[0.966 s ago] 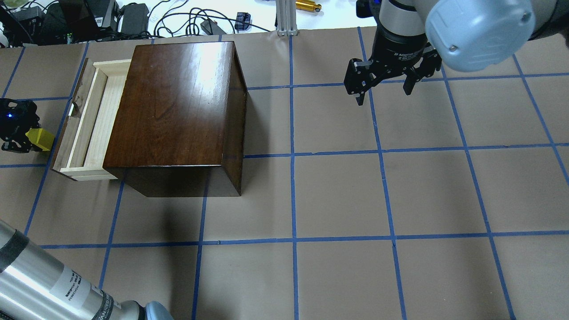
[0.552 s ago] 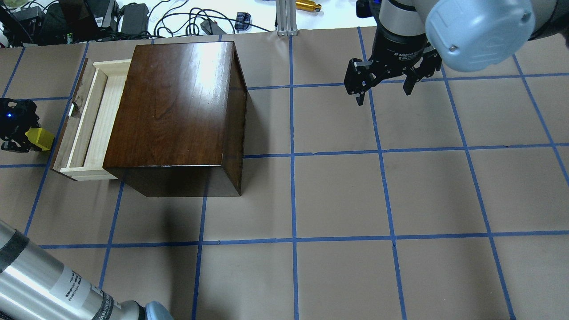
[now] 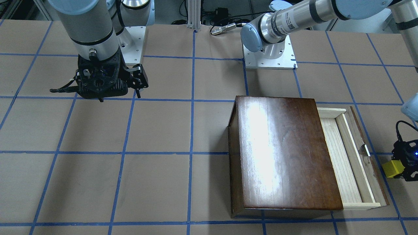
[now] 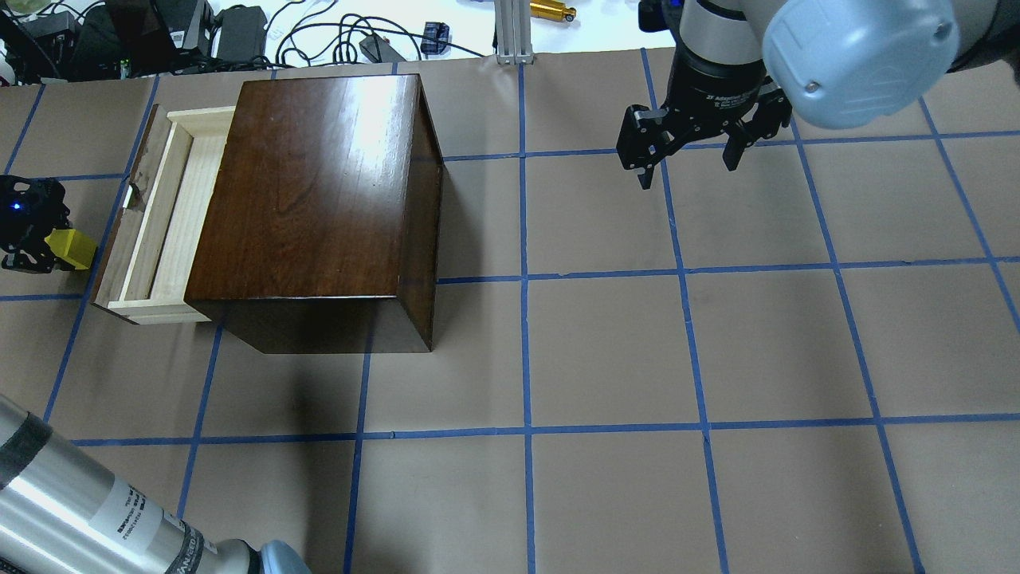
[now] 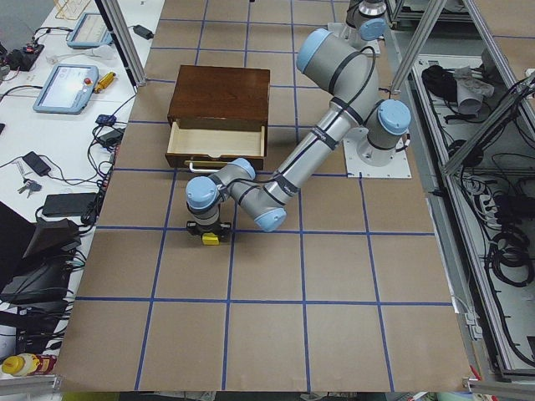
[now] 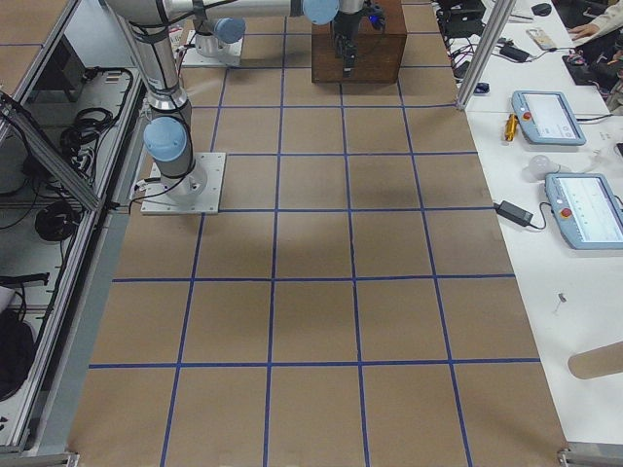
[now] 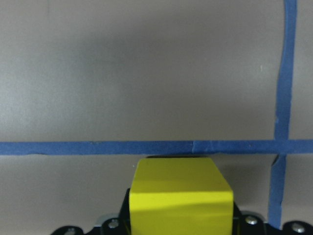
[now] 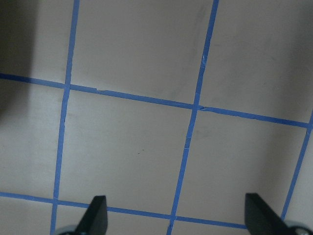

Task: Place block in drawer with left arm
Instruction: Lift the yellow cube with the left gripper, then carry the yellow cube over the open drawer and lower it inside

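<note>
The yellow block (image 4: 71, 248) is held in my left gripper (image 4: 49, 251), which is shut on it just left of the drawer's dark front panel. It also shows in the front view (image 3: 393, 168), the left side view (image 5: 211, 239) and the left wrist view (image 7: 179, 200). The drawer (image 4: 171, 215) is pulled out of the dark-brown wooden box (image 4: 319, 191), its pale tray bare. My right gripper (image 4: 687, 171) hangs open and empty over the far right of the table, its fingers (image 8: 95, 218) wide apart in the right wrist view.
The box (image 3: 281, 153) stands tall beside the drawer (image 3: 349, 156). Cables, power bricks and an aluminium post (image 4: 514, 32) lie past the far table edge. My left arm's forearm (image 4: 88, 510) crosses the near left corner. Blue tape lines grid the brown table.
The left gripper and the block have not moved. The right arm has not moved.
</note>
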Available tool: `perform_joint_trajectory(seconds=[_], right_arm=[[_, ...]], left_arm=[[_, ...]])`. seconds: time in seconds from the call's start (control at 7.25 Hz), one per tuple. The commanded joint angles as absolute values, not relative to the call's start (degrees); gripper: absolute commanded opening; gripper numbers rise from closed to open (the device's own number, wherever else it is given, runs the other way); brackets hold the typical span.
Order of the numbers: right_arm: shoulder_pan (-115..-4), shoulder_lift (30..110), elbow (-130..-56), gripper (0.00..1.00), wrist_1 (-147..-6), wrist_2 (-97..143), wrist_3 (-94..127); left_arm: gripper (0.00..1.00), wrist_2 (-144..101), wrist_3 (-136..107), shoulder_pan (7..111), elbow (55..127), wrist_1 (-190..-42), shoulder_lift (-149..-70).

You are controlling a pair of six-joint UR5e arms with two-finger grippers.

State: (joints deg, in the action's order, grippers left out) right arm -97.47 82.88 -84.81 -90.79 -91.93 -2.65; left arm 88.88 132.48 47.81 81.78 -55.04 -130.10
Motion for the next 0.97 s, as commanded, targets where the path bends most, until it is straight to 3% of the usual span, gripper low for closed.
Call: perform_joint_trajectory(seconds=[0.0,0.83], right_arm=[[-97.5,82.9,-84.8,1.0,-90.8,-91.9,-2.6],[-97.5,82.9,-84.8,1.0,-90.8,-91.8,-2.6]], left_arm=[[0.0,89.3,131.8,48.1,81.5,-56.9,-127.7],[0.0,88.9,127.7,52.9,81.7,-78.5,-108.3]])
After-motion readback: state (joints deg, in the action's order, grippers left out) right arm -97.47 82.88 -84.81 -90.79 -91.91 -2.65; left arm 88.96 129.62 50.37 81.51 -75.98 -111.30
